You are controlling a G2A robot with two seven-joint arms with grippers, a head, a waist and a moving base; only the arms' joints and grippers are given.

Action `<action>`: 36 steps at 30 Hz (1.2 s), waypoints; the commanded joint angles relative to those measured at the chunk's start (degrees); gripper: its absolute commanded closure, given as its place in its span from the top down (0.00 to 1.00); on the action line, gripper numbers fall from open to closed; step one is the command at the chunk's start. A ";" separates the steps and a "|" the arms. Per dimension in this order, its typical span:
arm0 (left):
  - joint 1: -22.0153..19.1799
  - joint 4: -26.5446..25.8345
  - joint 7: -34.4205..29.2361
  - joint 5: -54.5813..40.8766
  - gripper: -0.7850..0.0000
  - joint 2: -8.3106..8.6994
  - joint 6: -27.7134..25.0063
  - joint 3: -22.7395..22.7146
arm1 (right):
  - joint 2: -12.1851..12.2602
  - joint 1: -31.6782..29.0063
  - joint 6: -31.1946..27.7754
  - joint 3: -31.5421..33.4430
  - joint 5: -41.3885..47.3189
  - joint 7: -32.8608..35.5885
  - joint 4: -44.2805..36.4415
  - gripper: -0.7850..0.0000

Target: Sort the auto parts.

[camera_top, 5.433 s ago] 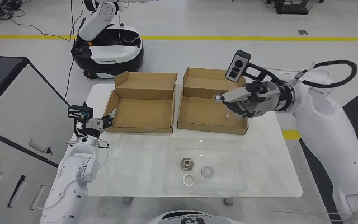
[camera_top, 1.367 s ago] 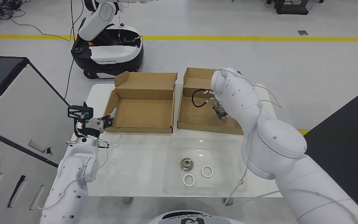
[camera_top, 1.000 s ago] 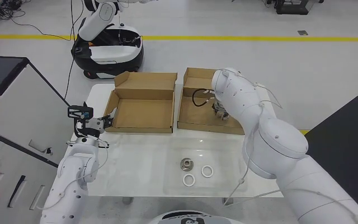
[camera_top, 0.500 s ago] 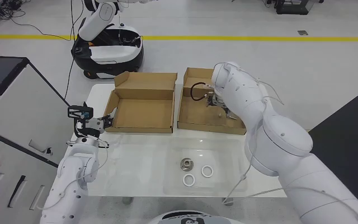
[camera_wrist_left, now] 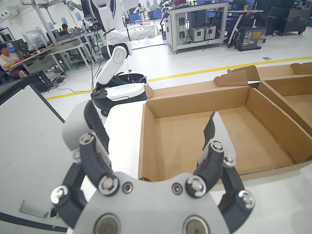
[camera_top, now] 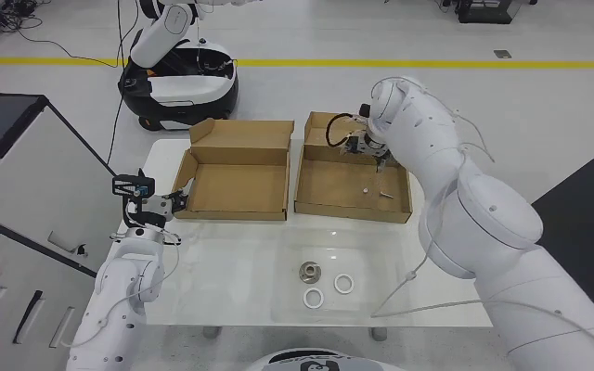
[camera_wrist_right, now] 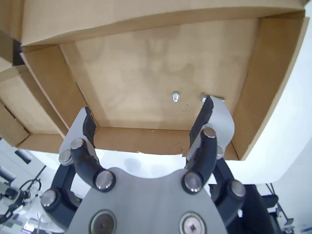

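- The right cardboard box [camera_top: 353,211] holds two small silver bolts near its right wall: one bolt [camera_wrist_right: 176,96] lies in plain sight, and a second bolt [camera_wrist_right: 203,96] just beside it is partly hidden by a finger.
- The right gripper [camera_wrist_right: 148,108] hangs over that box with its fingers apart, holding nothing.
- The left gripper [camera_wrist_left: 151,113] is at the left cardboard box's [camera_top: 232,214] outer side, fingers apart.
- On the worktop [camera_top: 232,269], a metal flanged hub [camera_top: 309,272] and two white rings [camera_top: 314,298] lie close together.

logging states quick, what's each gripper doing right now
Left gripper: open, empty, beside the left brown cardboard box.
Right gripper: open, empty, over the right brown cardboard box.
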 commanded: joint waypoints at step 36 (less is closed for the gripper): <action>0.00 0.00 0.00 0.00 1.00 0.00 0.00 0.00 | 3.45 4.34 -24.18 2.48 1.38 0.91 1.28 1.00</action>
